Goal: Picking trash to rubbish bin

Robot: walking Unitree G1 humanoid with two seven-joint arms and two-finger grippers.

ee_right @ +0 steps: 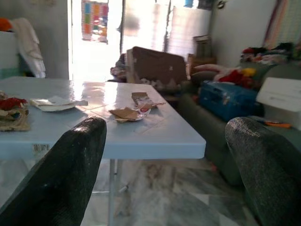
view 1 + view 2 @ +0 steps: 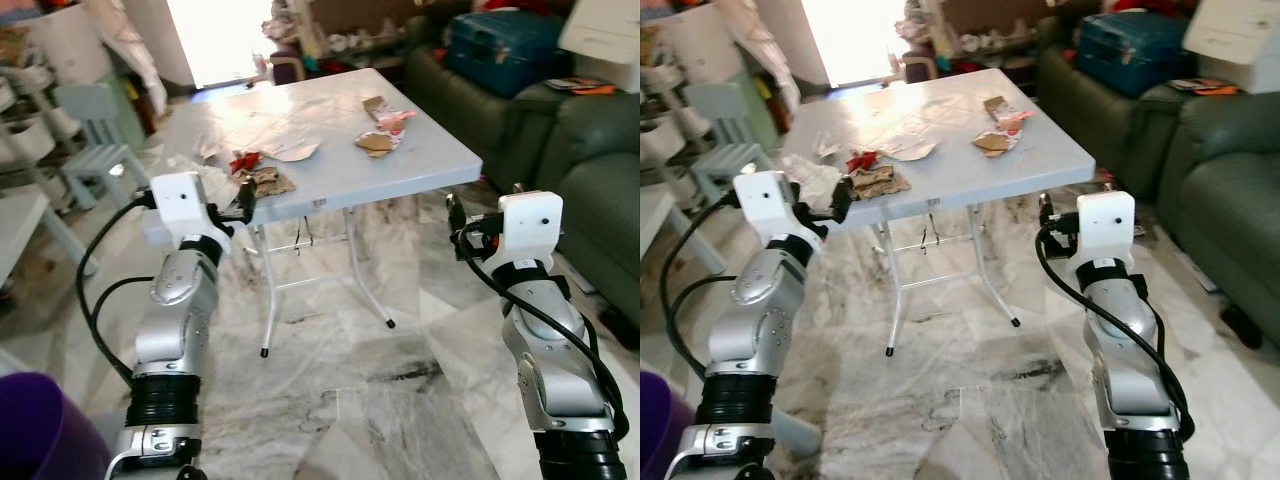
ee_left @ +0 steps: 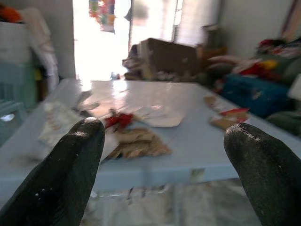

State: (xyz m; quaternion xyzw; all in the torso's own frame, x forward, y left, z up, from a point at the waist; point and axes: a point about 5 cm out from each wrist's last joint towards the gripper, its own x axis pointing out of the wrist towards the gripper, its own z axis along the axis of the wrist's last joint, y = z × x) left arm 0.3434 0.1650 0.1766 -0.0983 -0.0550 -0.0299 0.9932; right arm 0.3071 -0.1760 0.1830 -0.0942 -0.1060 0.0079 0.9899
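Trash lies on a light blue folding table [image 2: 420, 160]: a brown wrapper [image 2: 268, 181], a red wrapper [image 2: 244, 160], white paper [image 2: 292, 150], a brown card piece [image 2: 377, 142] and a red and white wrapper [image 2: 392, 118]. My left gripper [image 2: 245, 200] is open at the table's near left edge, just short of the brown wrapper [image 3: 138, 143]. My right gripper [image 2: 455, 215] is open and holds nothing. It hangs in the air off the table's near right corner. In the right wrist view the brown card piece [image 1: 126, 113] lies ahead on the table.
A purple bin [image 2: 40, 430] shows at the bottom left. Crumpled clear plastic [image 2: 205, 185] lies at the table's left edge. Green sofas [image 2: 590, 190] with a blue case [image 2: 500, 45] stand to the right, pale chairs [image 2: 95, 140] to the left. Marble floor [image 2: 380, 400] lies before the table.
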